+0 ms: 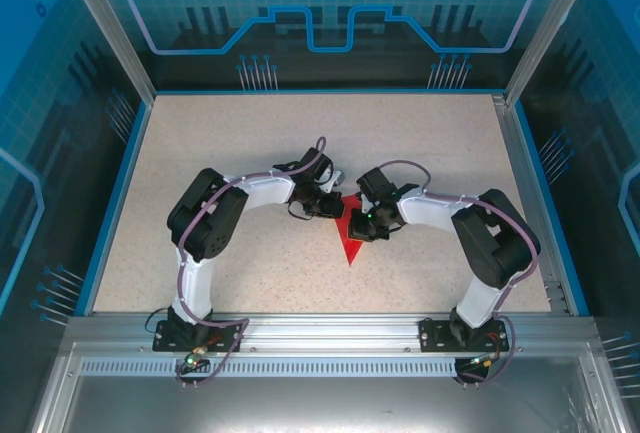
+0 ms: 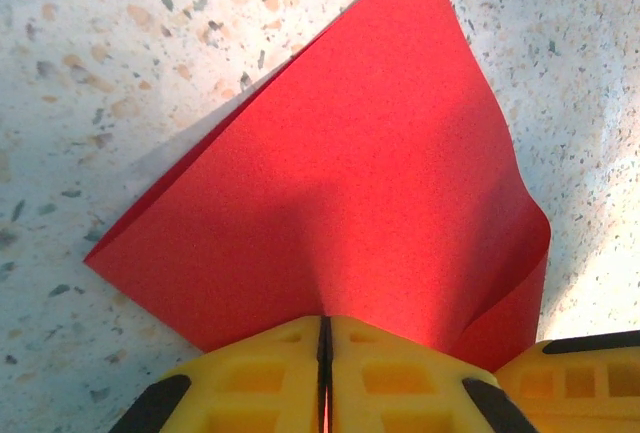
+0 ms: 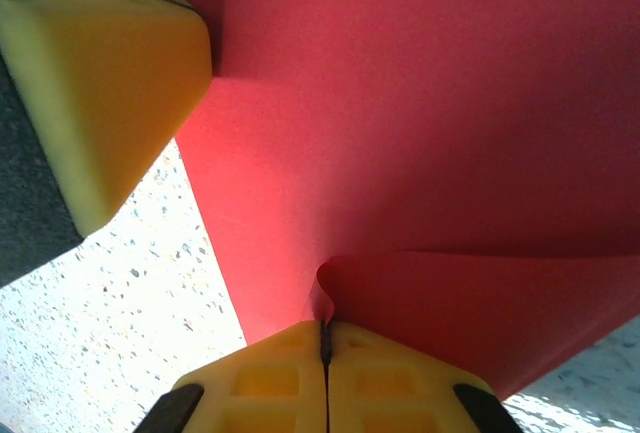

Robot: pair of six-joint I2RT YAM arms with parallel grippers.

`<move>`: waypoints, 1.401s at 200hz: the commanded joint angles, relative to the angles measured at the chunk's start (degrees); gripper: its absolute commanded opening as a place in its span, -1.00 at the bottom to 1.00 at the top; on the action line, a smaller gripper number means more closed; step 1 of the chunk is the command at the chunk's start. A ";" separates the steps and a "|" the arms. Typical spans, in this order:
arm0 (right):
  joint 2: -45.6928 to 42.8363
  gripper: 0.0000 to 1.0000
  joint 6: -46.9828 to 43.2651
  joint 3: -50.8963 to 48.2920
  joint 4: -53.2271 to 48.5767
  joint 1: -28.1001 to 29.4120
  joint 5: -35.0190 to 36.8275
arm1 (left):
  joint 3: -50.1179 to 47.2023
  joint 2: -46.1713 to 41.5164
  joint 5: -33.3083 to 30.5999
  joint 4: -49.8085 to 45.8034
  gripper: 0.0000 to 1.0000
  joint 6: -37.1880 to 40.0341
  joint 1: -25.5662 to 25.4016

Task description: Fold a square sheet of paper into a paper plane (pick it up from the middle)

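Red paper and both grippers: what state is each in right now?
square sheet of paper: folded over into layers, one edge curling up, pinched by both grippers
left gripper: fingers shut on the paper's edge
right gripper: fingers shut on the paper's edge

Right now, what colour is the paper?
The paper is plain bright red, clearest in the left wrist view.

Bare speckled beige tabletop [image 1: 230,143] lies open to you all round the centre. There your left gripper [image 2: 324,353] and right gripper [image 3: 325,345] crowd just beside each other, both clamped on the bright red paper sheet [image 1: 350,243].
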 commanded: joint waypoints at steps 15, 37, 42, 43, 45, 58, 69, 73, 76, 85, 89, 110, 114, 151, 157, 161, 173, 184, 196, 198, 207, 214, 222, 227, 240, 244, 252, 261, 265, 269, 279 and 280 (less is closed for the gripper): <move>1.05 -0.88 1.09 1.19 0.26 0.71 0.97 | -1.39 2.46 0.50 -1.63 -0.79 -0.16 0.00; 0.81 -0.87 1.45 0.90 0.73 0.45 0.79 | -1.42 2.55 0.55 -1.63 -0.79 -0.15 0.03; 0.84 -0.88 1.49 0.93 0.72 0.45 0.85 | -1.39 2.52 0.58 -1.53 -0.78 -0.21 0.03; 0.80 -0.88 1.49 0.91 0.68 0.45 0.86 | -1.43 2.54 0.58 -1.49 -0.78 -0.25 0.01; 0.83 -0.87 1.49 0.93 0.64 0.47 0.90 | -1.42 2.60 0.58 -1.55 -0.78 -0.19 0.00; 0.82 -0.87 1.35 0.93 0.38 0.45 1.04 | -1.40 2.65 0.57 -1.54 -0.78 -0.16 0.08; 0.91 -0.87 1.40 0.81 0.28 0.36 1.18 | -1.46 2.65 0.54 -1.53 -0.78 -0.13 0.02; 0.92 -0.86 1.38 0.86 0.30 0.38 1.21 | -1.42 2.67 0.58 -1.51 -0.78 -0.11 0.06; 0.93 -0.86 1.40 0.80 0.28 0.36 1.14 | -1.47 2.67 0.54 -1.49 -0.78 -0.11 0.08; 1.00 -0.85 1.23 0.87 0.13 0.35 1.21 | -1.53 2.73 0.55 -1.52 -0.78 -0.11 0.04; 1.08 -0.84 1.23 0.86 0.03 0.36 1.37 | -1.48 2.69 0.58 -1.55 -0.78 -0.17 0.01; 1.32 -0.79 0.94 0.77 -0.35 0.36 1.43 | -1.57 2.74 0.55 -1.54 -0.78 -0.11 0.05; 1.33 -0.77 0.89 0.78 -0.46 0.35 1.56 | -1.63 2.66 0.58 -1.52 -0.78 -0.10 0.08; 1.37 -0.55 0.57 0.79 -0.88 0.40 1.71 | -1.63 2.73 0.75 -1.45 -0.77 -0.25 0.08; 1.39 -0.52 0.61 0.79 -0.86 0.36 1.69 | -1.52 2.72 0.80 -1.44 -0.77 -0.20 0.08; 1.41 -0.50 0.67 0.77 -0.86 0.35 1.75 | -1.51 2.74 0.85 -1.44 -0.77 -0.19 0.08; 1.59 -0.44 0.65 0.69 -0.80 0.33 1.75 | -1.52 2.65 1.02 -1.36 -0.77 -0.32 0.02; 1.65 -0.41 0.65 0.61 -0.69 0.41 1.69 | -1.47 2.56 1.11 -1.37 -0.77 -0.28 0.07; 1.72 -0.39 0.73 0.41 -0.61 0.36 1.74 | -1.55 2.39 1.18 -1.37 -0.77 -0.28 0.06; 1.77 -0.39 0.77 0.43 -0.60 0.38 1.74 | -1.56 2.34 1.19 -1.37 -0.77 -0.39 0.08; 1.63 -0.37 0.79 0.29 -0.62 0.36 1.80 | -1.55 2.10 1.35 -1.36 -0.77 -0.42 0.03; 1.54 -0.35 0.87 0.17 -0.53 0.34 1.83 | -1.54 1.87 1.38 -1.35 -0.77 -0.42 0.14; 1.46 -0.32 0.81 0.03 -0.43 0.24 1.91 | -1.61 1.39 1.37 -1.39 -0.77 -0.38 0.16; 1.31 -0.31 0.87 -0.07 -0.42 0.25 1.92 | -1.59 1.15 1.38 -1.43 -0.76 -0.38 0.13; 1.02 -0.25 0.96 -0.39 -0.21 0.21 2.06 | -1.62 0.18 1.38 -1.62 -0.75 -0.46 0.42; 0.94 -0.24 0.96 -0.50 -0.12 0.19 2.04 | -1.51 -0.07 1.38 -1.65 -0.75 -0.50 0.50; 0.69 -0.20 1.00 -0.76 0.09 0.19 1.95 | -1.48 -0.54 1.46 -1.87 -0.75 -0.38 0.67; 0.43 -0.17 1.14 -1.00 0.26 0.19 1.94 | -1.37 -1.07 1.67 -2.04 -0.74 -0.40 0.82; 0.32 -0.16 1.20 -1.09 0.36 0.15 2.00 | -1.36 -1.25 1.81 -2.14 -0.75 -0.37 0.88; 0.25 -0.15 1.30 -1.20 0.49 0.14 2.02 | -1.24 -1.51 1.96 -2.22 -0.75 -0.37 1.04; -0.05 -0.13 1.46 -1.55 0.84 0.03 1.97 | -1.29 -2.10 2.16 -2.37 -0.74 -0.39 1.18; -0.04 -0.13 1.47 -1.56 0.82 0.02 1.99 | -1.29 -2.14 2.20 -2.40 -0.74 -0.38 1.20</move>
